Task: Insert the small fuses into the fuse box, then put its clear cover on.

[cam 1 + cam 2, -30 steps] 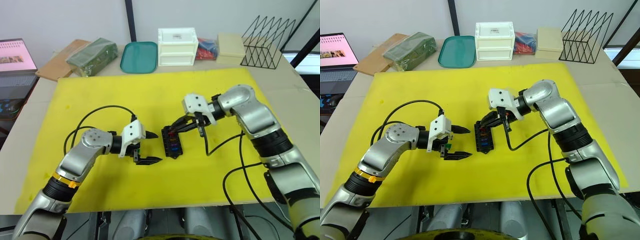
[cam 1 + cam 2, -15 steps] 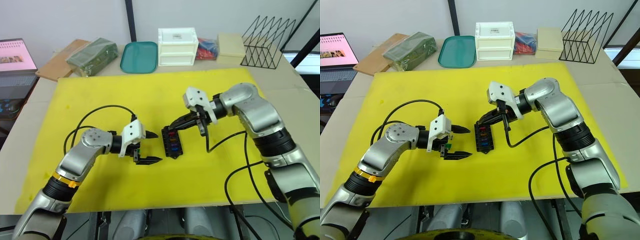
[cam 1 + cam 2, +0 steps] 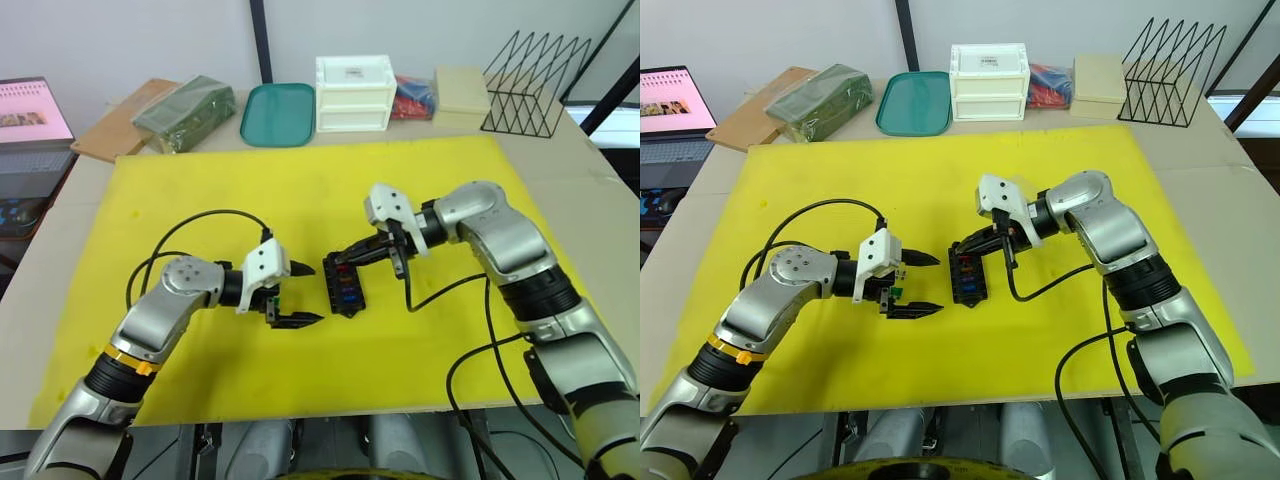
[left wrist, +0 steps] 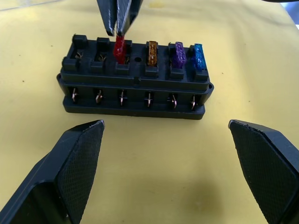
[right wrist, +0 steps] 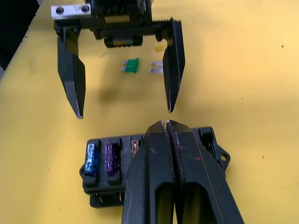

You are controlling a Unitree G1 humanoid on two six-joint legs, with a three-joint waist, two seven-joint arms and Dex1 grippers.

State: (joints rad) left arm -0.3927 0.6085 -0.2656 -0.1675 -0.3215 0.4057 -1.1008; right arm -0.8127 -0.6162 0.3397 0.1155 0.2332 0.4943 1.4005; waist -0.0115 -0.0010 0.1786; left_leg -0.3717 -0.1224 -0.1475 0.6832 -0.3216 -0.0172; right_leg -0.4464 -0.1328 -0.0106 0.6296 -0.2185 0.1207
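Observation:
The black fuse box (image 4: 135,79) lies mid-mat between my two grippers. It holds a red fuse (image 4: 119,49), a tan fuse (image 4: 152,50), a purple fuse (image 4: 180,52) and a blue fuse (image 4: 198,52); two end slots are empty. My right gripper (image 5: 165,123) is shut, its tips right at the top of the red fuse. My left gripper (image 3: 316,293) stands open, facing the box's side without touching it. A green fuse (image 5: 133,65) and a clear fuse (image 5: 157,68) lie on the mat under the left gripper. The clear cover is out of view.
The yellow mat (image 3: 200,190) covers the table. Along the back stand an olive box (image 3: 185,113), a green tray (image 3: 278,113), a white drawer box (image 3: 353,93), a beige box (image 3: 462,90) and a wire rack (image 3: 530,85). A laptop (image 3: 30,110) sits far left.
My right wrist lifted a little, then came back down, its fingertips staying over the box's far end. The left arm has not moved.

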